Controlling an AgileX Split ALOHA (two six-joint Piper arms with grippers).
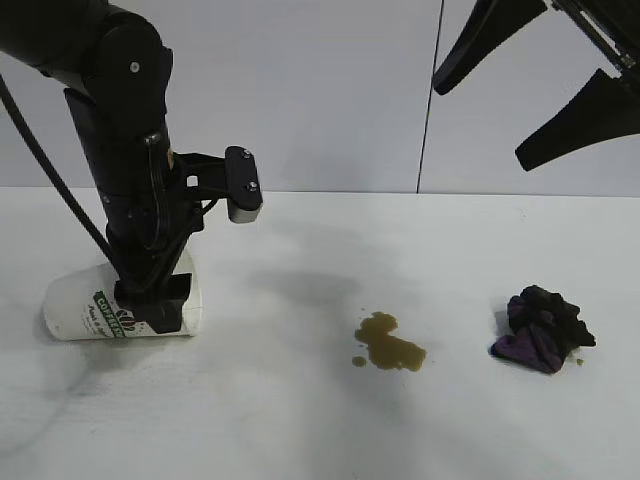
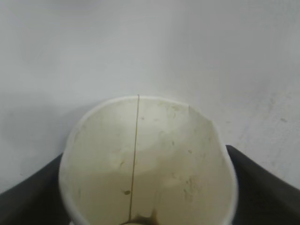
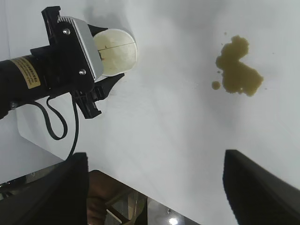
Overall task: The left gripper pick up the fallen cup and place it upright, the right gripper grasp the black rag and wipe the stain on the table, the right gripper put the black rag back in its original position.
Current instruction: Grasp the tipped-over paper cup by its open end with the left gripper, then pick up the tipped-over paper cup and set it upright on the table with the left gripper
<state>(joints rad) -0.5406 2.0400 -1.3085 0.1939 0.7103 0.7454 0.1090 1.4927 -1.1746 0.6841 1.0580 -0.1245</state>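
Note:
The white cup (image 1: pixel 85 305) with a green logo band lies on its side at the left of the table (image 1: pixel 300 430), mouth towards the middle of the table. My left gripper (image 1: pixel 150 300) reaches down over it. In the left wrist view the cup (image 2: pixel 145 159) fills the space between the black fingers (image 2: pixel 262 187), which press on both its sides. The olive-brown stain (image 1: pixel 390 345) with a small droplet sits at mid-table. To its right rests the black rag (image 1: pixel 545 328), bunched, with purple patches. My right gripper (image 1: pixel 480 122) hangs open high at the upper right, empty, above the rag.
In the right wrist view, the right gripper (image 3: pixel 154 157) spans bare table, with the stain (image 3: pixel 239 75), the cup (image 3: pixel 117 51) and the left arm's camera box (image 3: pixel 75 47) farther off. The table's edge (image 3: pixel 140 190) runs close by the fingers.

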